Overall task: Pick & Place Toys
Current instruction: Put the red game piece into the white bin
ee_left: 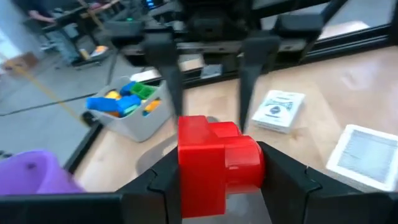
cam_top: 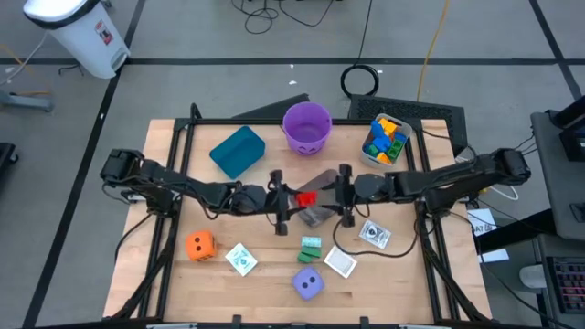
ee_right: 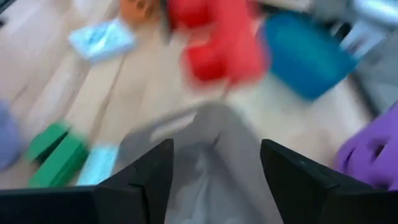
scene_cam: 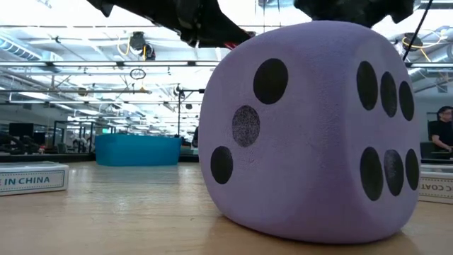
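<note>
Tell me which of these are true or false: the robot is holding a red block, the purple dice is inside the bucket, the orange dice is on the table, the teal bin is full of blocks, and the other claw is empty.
1. The left gripper grips a red plastic block in its jaws. True.
2. The purple foam dice sits inside the purple plastic bucket. False: it rests on the wooden table, near the front edge.
3. The orange foam dice rests on the table. True.
4. The teal plastic bin is full of blocks. False: the blocks fill the clear plastic tub.
5. The right gripper holds nothing; its jaws stand open. True.
</note>
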Controlling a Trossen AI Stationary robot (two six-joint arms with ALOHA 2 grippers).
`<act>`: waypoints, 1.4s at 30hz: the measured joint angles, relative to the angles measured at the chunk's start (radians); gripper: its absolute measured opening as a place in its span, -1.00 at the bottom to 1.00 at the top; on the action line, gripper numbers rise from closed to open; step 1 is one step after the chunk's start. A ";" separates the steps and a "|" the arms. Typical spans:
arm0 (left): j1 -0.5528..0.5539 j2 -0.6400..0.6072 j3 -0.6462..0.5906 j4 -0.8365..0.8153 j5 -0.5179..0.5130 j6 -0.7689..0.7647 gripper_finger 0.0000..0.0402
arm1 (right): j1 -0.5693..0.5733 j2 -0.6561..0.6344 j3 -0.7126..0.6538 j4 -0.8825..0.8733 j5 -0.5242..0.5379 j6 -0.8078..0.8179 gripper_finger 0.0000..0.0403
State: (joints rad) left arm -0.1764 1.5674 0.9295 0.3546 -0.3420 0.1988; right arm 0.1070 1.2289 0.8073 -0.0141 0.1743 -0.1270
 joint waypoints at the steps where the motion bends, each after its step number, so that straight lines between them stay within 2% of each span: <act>1: -0.003 -0.007 0.000 -0.003 -0.022 0.003 -0.17 | 0.000 -0.013 0.000 -0.053 -0.025 0.029 0.06; 3: -0.009 -0.019 0.000 0.003 -0.049 0.004 -0.17 | 0.000 -0.021 -0.001 -0.132 -0.115 0.074 0.02; 6: -0.014 -0.036 0.000 -0.025 -0.076 -0.001 -0.17 | 0.013 -0.003 -0.037 -0.140 -0.239 0.093 -0.12; 10: -0.016 -0.047 0.000 -0.051 -0.117 -0.023 -0.17 | 0.036 0.074 -0.089 -0.093 -0.264 0.006 -0.46; 14: -0.014 -0.046 0.000 -0.074 -0.130 -0.025 -0.17 | 0.027 0.162 -0.077 -0.059 -0.373 -0.082 -0.87; 16: -0.015 -0.046 0.000 -0.077 -0.131 -0.027 -0.17 | 0.019 0.202 -0.057 -0.030 -0.391 -0.110 -0.96; 20: -0.020 -0.046 0.000 -0.076 -0.131 -0.036 -0.17 | 0.001 0.274 -0.020 0.010 -0.392 -0.099 -0.92; 25: -0.022 -0.046 0.000 -0.069 -0.131 -0.037 -0.17 | -0.003 0.359 0.002 0.078 -0.414 -0.160 -0.99; 29: -0.028 -0.046 0.000 -0.067 -0.131 -0.037 -0.17 | -0.012 0.403 0.009 0.209 -0.399 -0.184 -0.97; 36: -0.028 -0.046 0.000 -0.068 -0.131 -0.040 -0.17 | -0.016 0.470 0.011 0.525 -0.197 -0.231 -0.99; 39: -0.029 -0.046 0.000 -0.070 -0.131 -0.040 -0.17 | -0.013 0.479 0.010 0.574 -0.167 -0.246 -0.99; 42: -0.029 -0.046 0.000 -0.072 -0.131 -0.040 -0.17 | 0.000 0.429 0.007 0.505 -0.168 -0.252 -1.00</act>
State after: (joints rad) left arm -0.2054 1.5211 0.9291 0.2826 -0.4732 0.1592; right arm 0.1068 1.6581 0.8146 0.4908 0.0059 -0.3791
